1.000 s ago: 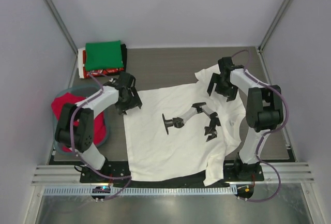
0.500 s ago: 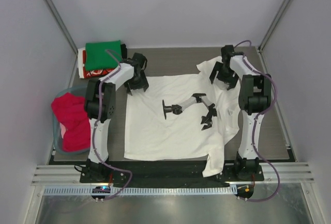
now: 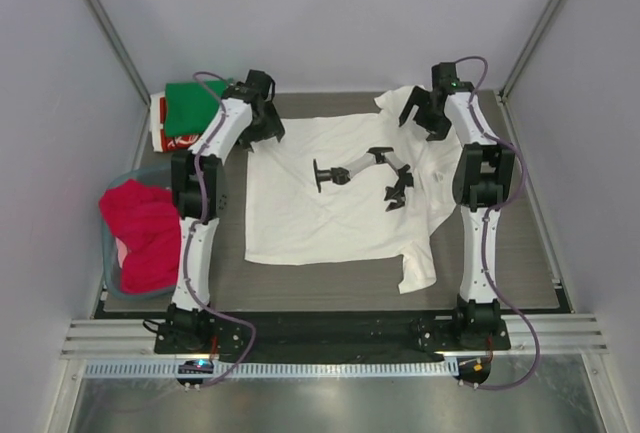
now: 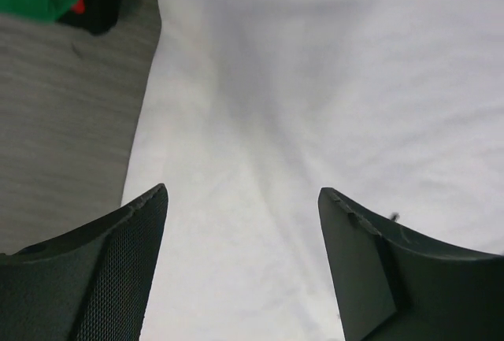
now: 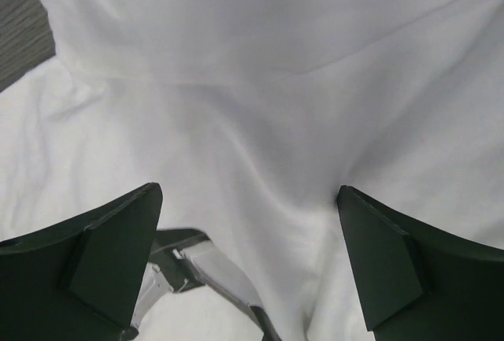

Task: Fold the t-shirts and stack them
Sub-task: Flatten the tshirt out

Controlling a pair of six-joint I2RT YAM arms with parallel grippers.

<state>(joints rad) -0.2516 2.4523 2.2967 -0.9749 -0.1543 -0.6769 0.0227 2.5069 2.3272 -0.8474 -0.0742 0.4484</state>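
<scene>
white cotton covers the middle of the grey wood-grain table [image 3: 510, 243]: the white t-shirt [image 3: 330, 213] lies spread out flat, its small black print [image 3: 365, 173] facing up, with one sleeve [image 3: 420, 268] trailing toward the near right. the left gripper [image 3: 262, 131] sits at the shirt's far left corner, and the right gripper [image 3: 420, 118] is at the far right, by the bunched shoulder.

seen from the left wrist, the left gripper [image 4: 242, 191] has its fingers [image 4: 118, 278] spread wide, with smooth white cloth showing between them and bare table off to the left. the right wrist view shows much the same, with the right gripper [image 5: 248, 189] parted over lightly creased cloth and part of the print [image 5: 205, 278] at the bottom edge. whether the tips press on the cloth, i cannot tell.

at the far left of the table lies a folded pile, with the green t-shirt [image 3: 198, 106] on top, a red-and-white one [image 3: 165, 135] beneath it and a black one barely showing at its edge. the red t-shirt [image 3: 145, 233] lies crumpled in the grey-blue tub [image 3: 150, 169] at the left, well apart from the white shirt.
</scene>
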